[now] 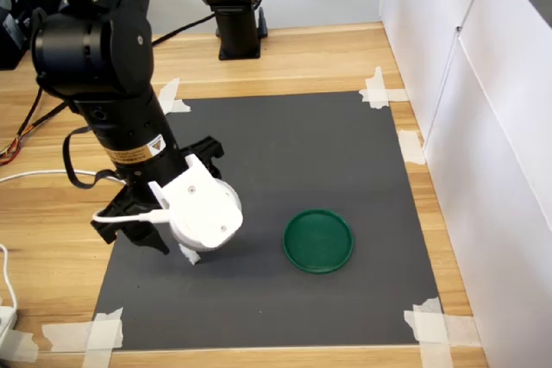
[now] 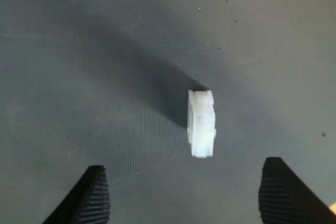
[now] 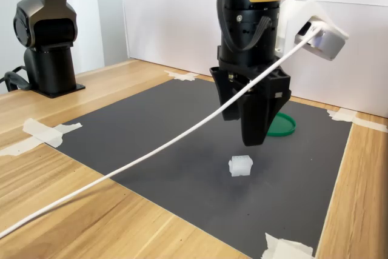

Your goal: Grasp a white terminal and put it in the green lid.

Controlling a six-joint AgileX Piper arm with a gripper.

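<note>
Below the claw (image 2: 184,195), on the dark mat (image 1: 285,152), the white terminal (image 2: 201,123) is lying by itself, untouched. Wrist view is showing two black ridged fingertips (image 2: 94,195) spread wide apart with nothing between them, so the claw is released and empty, hanging above the mat without contact. Terminal is sitting ahead of the fingertip line, roughly between the two tips but nearer one of them than the other. Its long axis is running away from the camera, crossways to the line joining the tips, so closing would be squeezing its narrow width, which looks like the right way to take it; judging from this, the coming move needs a small forward shift plus a slight sideways centring, then a straight drop.

Second exterior view is giving the height: claw (image 3: 253,127) is hovering clear above the terminal (image 3: 240,165), which is resting in front of and below the tips. Green lid (image 3: 281,124) is lying behind the claw there, mostly hidden. First exterior view is showing the lid (image 1: 318,240) fully, empty, on the mat to the first exterior view's right of the arm and well apart from it. Terminal (image 1: 190,255) there is only a white scrap peeking under the white camera housing (image 1: 203,208), claw partly hidden. White cable (image 3: 151,150) is crossing the second exterior view, over the wooden bench (image 3: 91,210)
</note>
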